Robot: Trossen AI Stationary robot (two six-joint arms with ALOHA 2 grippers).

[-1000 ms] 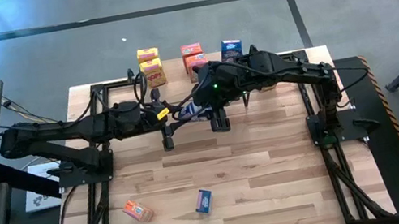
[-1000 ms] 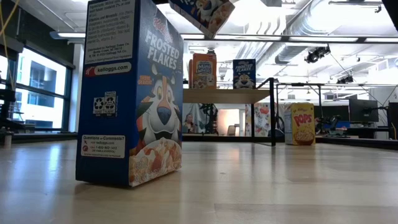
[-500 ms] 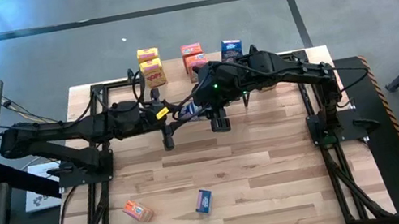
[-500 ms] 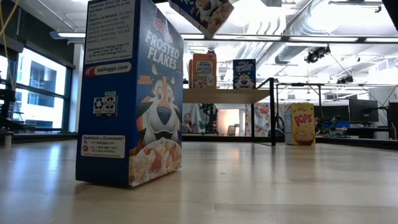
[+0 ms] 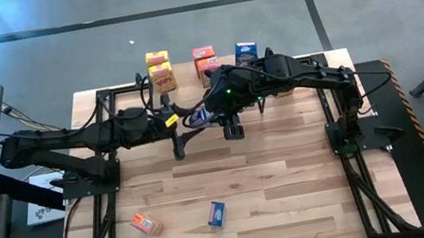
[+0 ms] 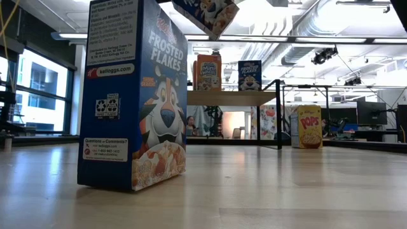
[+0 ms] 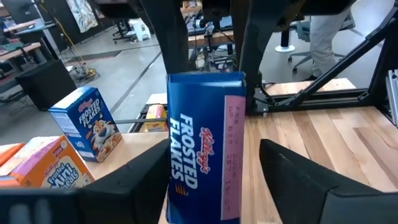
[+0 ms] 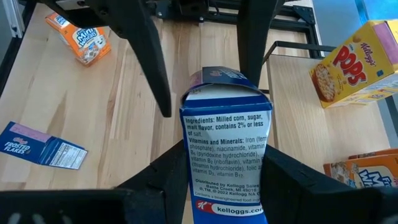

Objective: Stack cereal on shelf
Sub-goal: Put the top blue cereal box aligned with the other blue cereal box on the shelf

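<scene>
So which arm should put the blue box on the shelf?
Probably the right. The right gripper is shut on the blue box. The left gripper only straddles it, with a gap on one side. The shelf is at the table's far edge, close to both arms.

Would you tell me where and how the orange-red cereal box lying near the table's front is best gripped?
The orange-red box lies flat, front up and turned diagonally. So I would come from straight above, turn the wrist to match its angle, and close the claw across its two long edges near mid-length.
</scene>
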